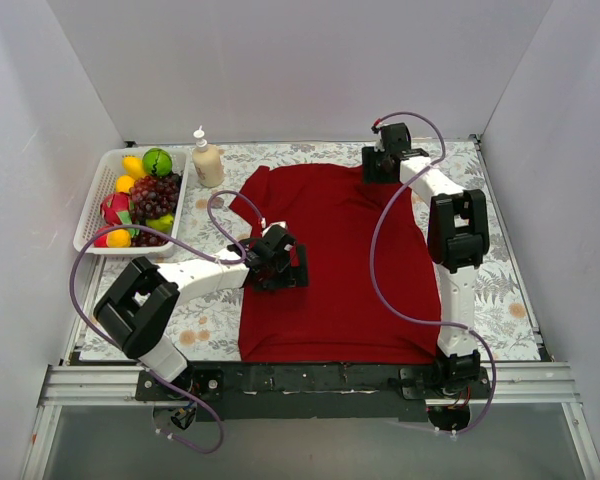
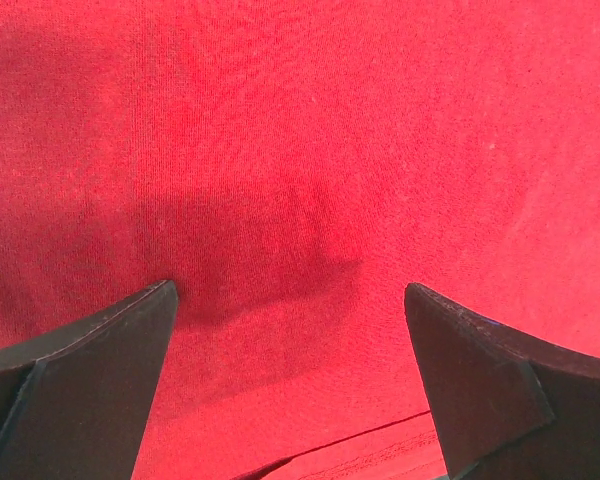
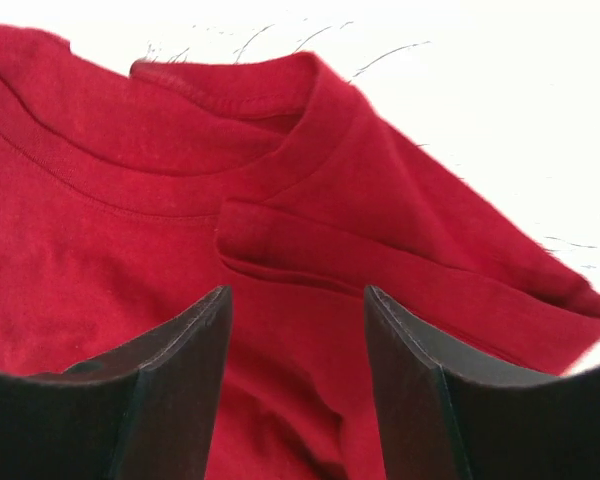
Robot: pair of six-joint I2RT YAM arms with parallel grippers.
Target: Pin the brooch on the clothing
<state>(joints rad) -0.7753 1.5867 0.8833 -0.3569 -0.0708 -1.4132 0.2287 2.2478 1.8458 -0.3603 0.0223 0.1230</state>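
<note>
The dark red, short-sleeved, soft-fabric T-shirt point(image 1: 340, 270) was spread across the floral-patterned worktop point(image 1: 500, 290). The left gripper point(image 2: 290, 290) was held wide open and empty, low over plain fabric near the shirt's left side. The right gripper point(image 3: 298, 290) was likewise parted, nothing grasped, beside the ribbed collar.

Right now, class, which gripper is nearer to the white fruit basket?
Left. The left gripper is over the red T-shirt, on its side nearest the basket; the right gripper is at the shirt's far right corner, much farther off.
</note>
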